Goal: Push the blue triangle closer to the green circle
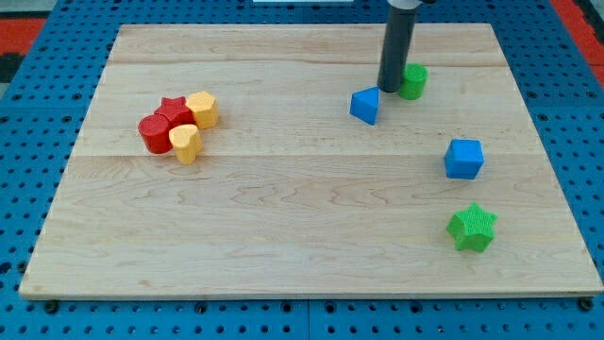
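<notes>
Finding: I carry no pincer. My arm ends in a straight dark rod, so nothing opens, shuts or holds; contact is by pushing only.

My tip [391,90] stands on the pale wooden bench [283,236] in the narrow gap between the two task items. The small blue triangular block [365,105] lies just beside my tip, toward the view's left and slightly toward the view's bottom. The small green round block [412,81] sits just beside my tip on the view's right, partly hidden by the rod; whether they touch I cannot tell.

Assessment: the two blocks are already near each other, and I stand on the wrong side of the triangle. Pushing from here would drive it away from the circle. In my judgement I must pass around to its far left face, then push toward the view's right and slightly up.
</notes>
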